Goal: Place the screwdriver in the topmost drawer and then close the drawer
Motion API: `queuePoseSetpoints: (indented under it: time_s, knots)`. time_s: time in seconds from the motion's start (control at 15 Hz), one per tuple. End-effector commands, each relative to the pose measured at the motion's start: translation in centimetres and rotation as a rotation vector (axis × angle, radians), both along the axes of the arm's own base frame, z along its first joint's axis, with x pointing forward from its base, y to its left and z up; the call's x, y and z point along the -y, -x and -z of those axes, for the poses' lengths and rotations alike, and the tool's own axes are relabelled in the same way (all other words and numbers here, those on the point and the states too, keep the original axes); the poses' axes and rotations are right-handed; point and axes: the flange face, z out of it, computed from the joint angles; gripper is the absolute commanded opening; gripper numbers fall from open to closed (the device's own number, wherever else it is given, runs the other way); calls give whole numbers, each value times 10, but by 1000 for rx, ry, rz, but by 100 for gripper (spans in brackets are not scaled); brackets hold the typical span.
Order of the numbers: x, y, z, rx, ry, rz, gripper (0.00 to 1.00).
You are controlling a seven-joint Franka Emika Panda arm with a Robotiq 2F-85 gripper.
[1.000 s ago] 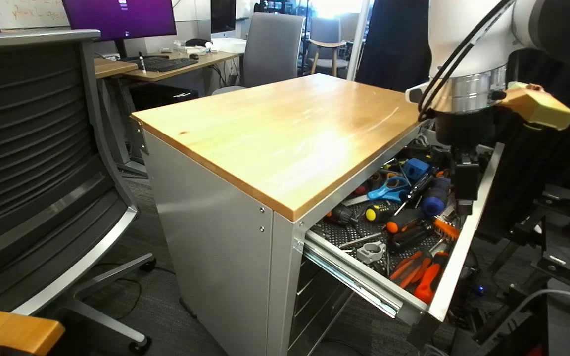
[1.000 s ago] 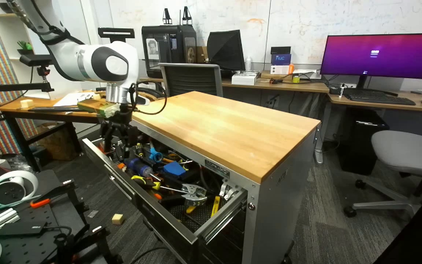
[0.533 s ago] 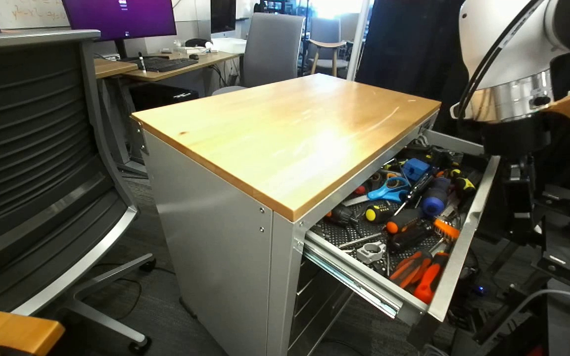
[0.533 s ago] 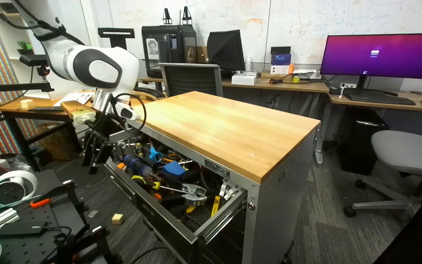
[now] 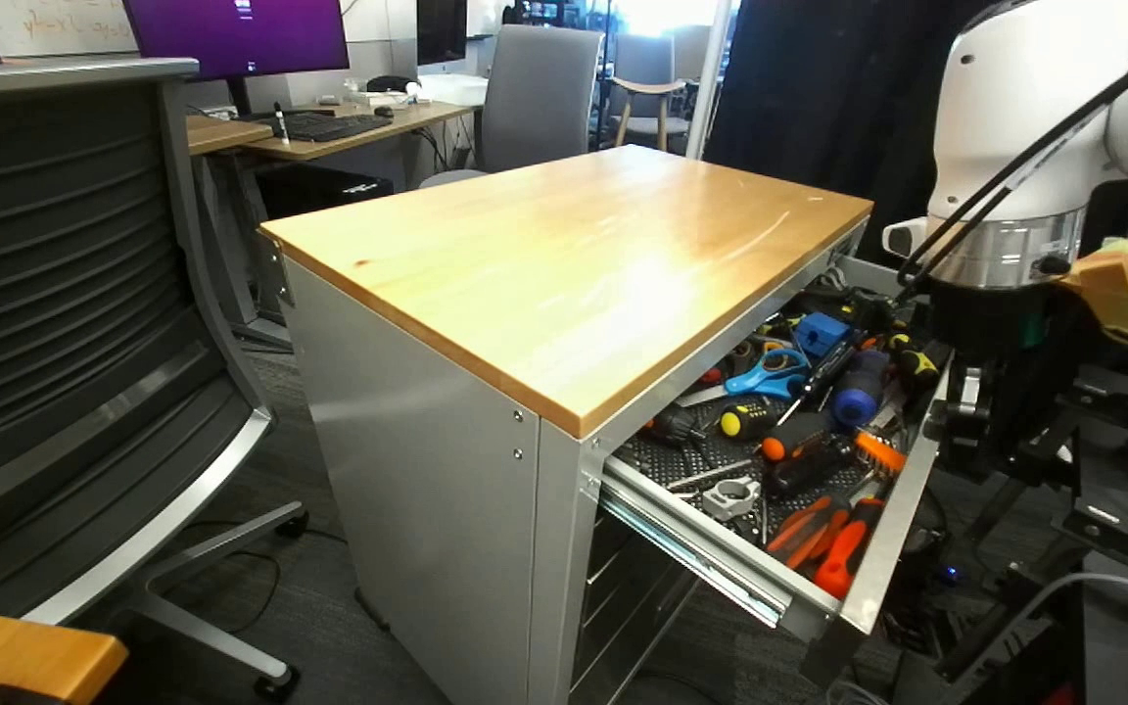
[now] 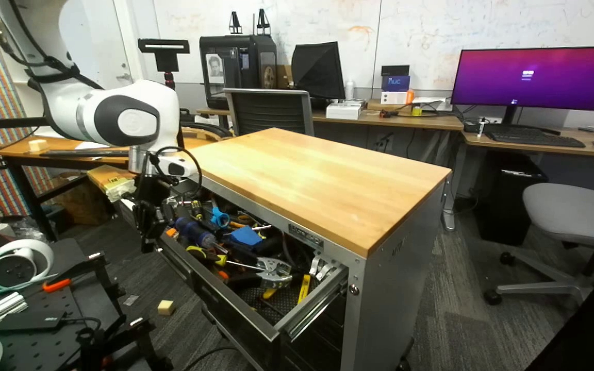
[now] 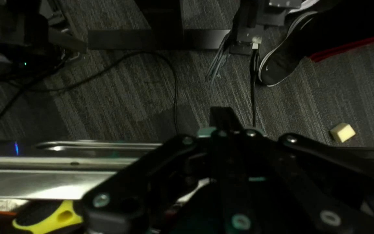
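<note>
Gripper [image 7: 222, 118]: in the wrist view, fingers together, closed upon each other; tips above the floor side of the drawer front.
Topmost drawer [image 7: 44, 185]: in the wrist view, its front rim runs in from the left and passes behind the gripper; contact cannot be told.
Black-and-yellow handle [image 7: 57, 216]: in the wrist view, near left, inside the drawer.
Floor [image 7: 125, 110]: in the wrist view, black cable [image 7: 175, 84] near centre, dark shoe [image 7: 281, 68] far right, pale block [image 7: 342, 132] right.
Gripper position: in an exterior view, at right, pointing down just beside the open drawer's front panel.
Screwdriver: in an exterior view, several dark handles lie in the drawer, among them a stubby yellow-ended handle [image 5: 758, 419]; which is the task's tool cannot be told.
Drawer contents: in an exterior view, blue scissors [image 5: 750, 384] far, blue handle [image 5: 861, 387] right, red-orange handles [image 5: 848, 553] near.
Obstruction: in an exterior view, the gripper hides part of the drawer front's far left stretch; a black platform [image 6: 34, 337] stands near left, apart from the drawer.
</note>
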Motion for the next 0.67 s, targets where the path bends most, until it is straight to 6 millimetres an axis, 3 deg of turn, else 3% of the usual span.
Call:
queuePoseSetpoints:
  time_s: [0.0,0.07,0.13,0.6]
  knots:
    - [-15,-32,-11,169,-9,-31,0]
    - [-16,-38,-15,206,-15,-37,0]
    - [-16,-30,-21,244,-27,-41,0]
    - [-10,-63,-45,506,-108,-53,0]
